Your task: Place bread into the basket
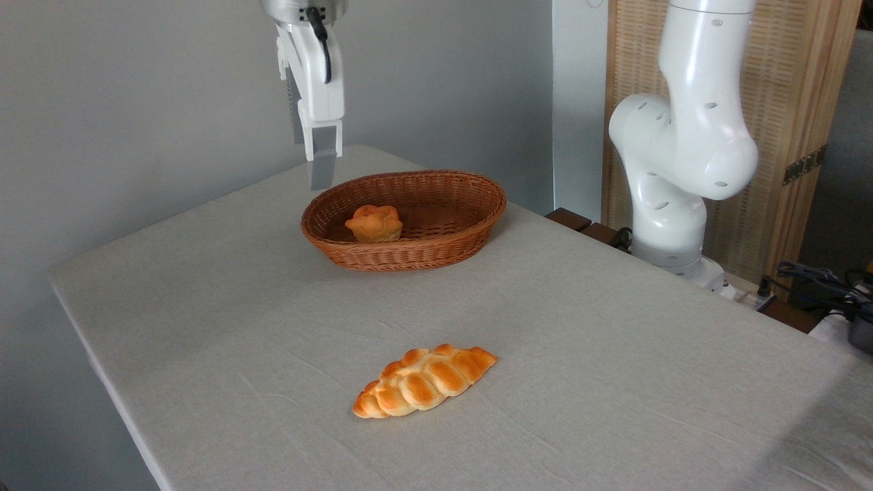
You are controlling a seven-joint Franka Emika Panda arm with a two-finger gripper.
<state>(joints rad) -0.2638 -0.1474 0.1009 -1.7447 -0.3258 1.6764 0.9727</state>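
Observation:
The bread (pixel 374 223), a small round golden-orange knotted bun, sits inside the left half of the basket (pixel 443 254), an oval reddish-brown wicker basket at the far side of the table. My gripper (pixel 311 166) hangs in the air above and just left of the basket's left rim, well clear of the bun. Seen nearly side-on, its two grey fingers stand apart with nothing between them, so it is open and empty.
A longer braided loaf (pixel 424 380) lies on the grey tablecloth (pixel 225 320) near the front middle. The arm's white base (pixel 672 204) stands at the right edge, with cables (pixel 818 279) beyond it. A grey wall is behind.

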